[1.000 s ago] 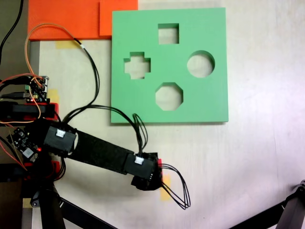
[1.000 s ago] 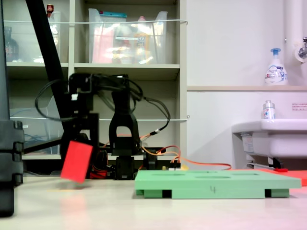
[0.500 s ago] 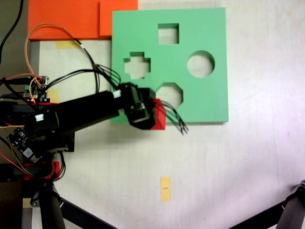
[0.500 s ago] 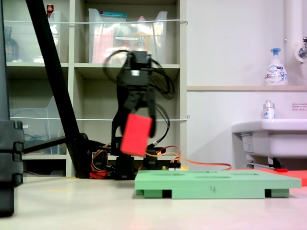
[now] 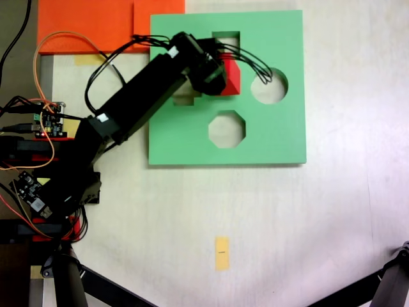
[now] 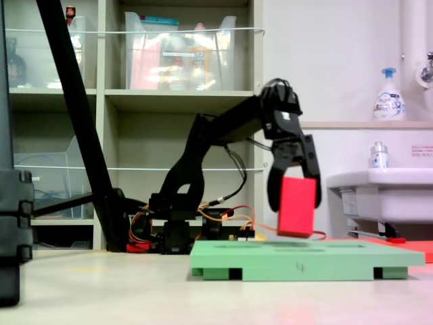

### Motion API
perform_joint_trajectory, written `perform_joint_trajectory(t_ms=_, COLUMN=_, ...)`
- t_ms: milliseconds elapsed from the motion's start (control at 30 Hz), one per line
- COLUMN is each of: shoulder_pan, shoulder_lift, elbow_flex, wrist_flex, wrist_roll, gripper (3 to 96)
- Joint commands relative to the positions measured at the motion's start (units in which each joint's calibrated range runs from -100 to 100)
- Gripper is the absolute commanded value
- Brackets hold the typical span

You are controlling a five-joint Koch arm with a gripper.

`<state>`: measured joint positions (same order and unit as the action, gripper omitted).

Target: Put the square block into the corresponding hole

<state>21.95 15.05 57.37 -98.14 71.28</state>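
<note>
The red square block (image 5: 231,74) (image 6: 296,206) hangs in the air over the light-green foam board (image 5: 281,134) (image 6: 304,257), with my gripper (image 5: 222,75) (image 6: 292,193) shut on it. In the first exterior view the block covers the lower edge of the square hole (image 5: 226,38), whose upper part still shows. In the second exterior view the block's underside floats a little above the board's top surface. The black arm reaches in from the first exterior view's lower left.
The board also has a round cutout (image 5: 269,86), an octagonal cutout (image 5: 226,128) and a cross-shaped cutout partly under the arm. Orange foam sheets (image 5: 96,24) lie at the first exterior view's upper left. A yellow tape mark (image 5: 221,252) is on the table. Wires and circuit boards (image 5: 48,118) crowd the base.
The arm swung the red block from near the table's front, up over the board's edge, to above the board beside the square hole. The gripper stayed shut on it.
</note>
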Motion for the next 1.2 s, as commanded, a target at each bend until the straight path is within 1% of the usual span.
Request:
perform_joint_trajectory(t_ms=33, shoulder_pan=1.6, shoulder_lift=3.8, elbow_flex=8.6, wrist_flex=-1.9, wrist_roll=2.1, gripper=25.6)
perform_joint_trajectory(t_ms=467, shoulder_pan=4.2, shoulder_lift=11.1, elbow_flex=12.3, wrist_flex=-1.8, wrist_roll=4.2, gripper=25.7)
perform_joint_trajectory(t_ms=833, shoulder_pan=5.2, shoulder_lift=13.7, elbow_flex=12.5, wrist_flex=8.8, wrist_roll=5.0, gripper=26.4)
perform_joint_trajectory(t_ms=967, shoulder_pan=5.4, shoulder_lift=15.0, elbow_flex=13.0, wrist_flex=11.4, wrist_roll=5.0, gripper=28.3)
perform_joint_trajectory(t_ms=1200, shoulder_pan=5.5, shoulder_lift=17.5, elbow_flex=13.1, wrist_flex=14.9, wrist_roll=5.0, gripper=28.3)
